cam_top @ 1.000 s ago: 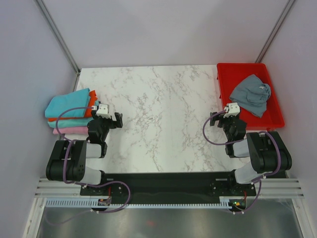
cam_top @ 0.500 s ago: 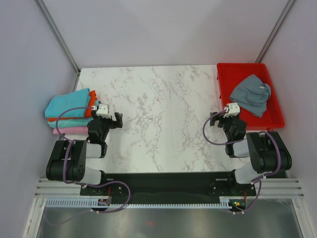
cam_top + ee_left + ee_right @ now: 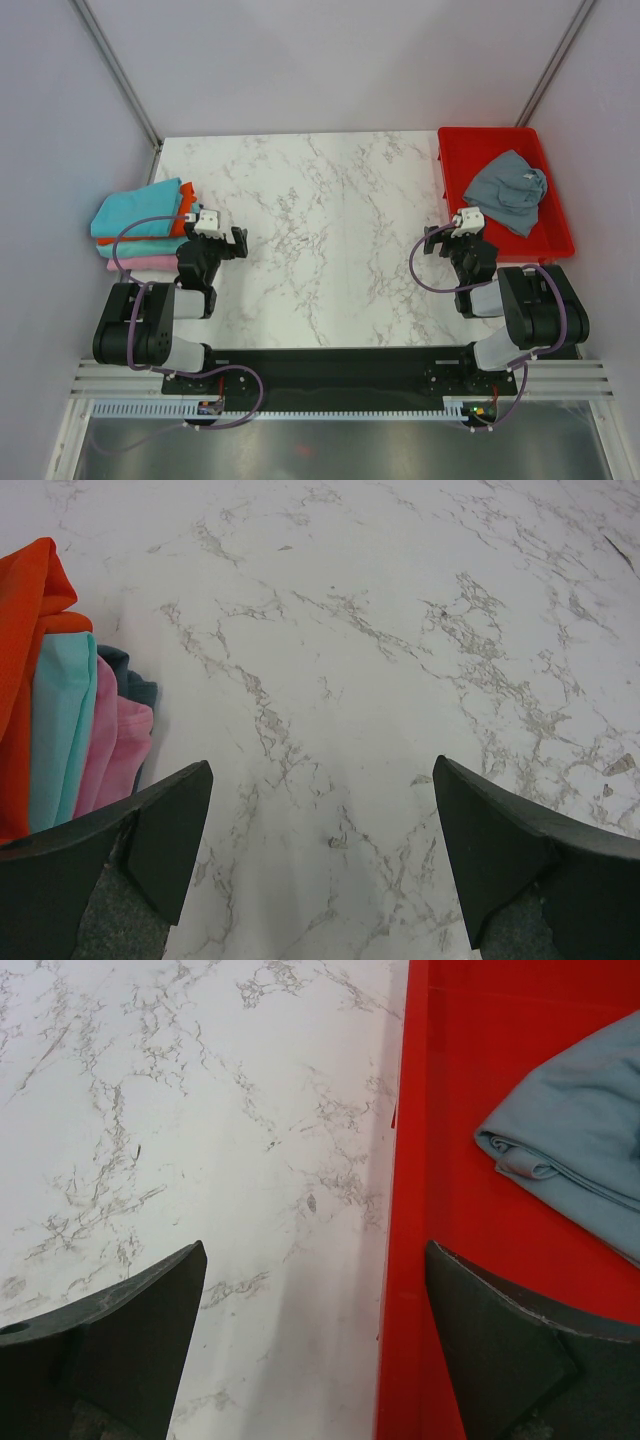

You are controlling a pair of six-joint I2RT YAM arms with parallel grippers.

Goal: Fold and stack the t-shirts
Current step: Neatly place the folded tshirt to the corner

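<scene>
A stack of folded t-shirts (image 3: 140,225) lies at the table's left edge, turquoise on top, orange-red, teal and pink below; its edges (image 3: 60,720) show at the left of the left wrist view. A crumpled slate grey t-shirt (image 3: 507,190) lies in the red tray (image 3: 455,150), and its hem (image 3: 575,1150) shows in the right wrist view. My left gripper (image 3: 225,240) hangs open just right of the stack, nothing between its fingers (image 3: 160,830). My right gripper (image 3: 440,240) is open beside the tray's near left corner, empty, with one finger (image 3: 500,1340) over the tray.
The tray's left rim (image 3: 405,1190) runs between my right gripper's fingers. Bare marble table (image 3: 330,220) spreads between the two arms. Grey walls and slanted metal posts (image 3: 115,70) close in the back and sides.
</scene>
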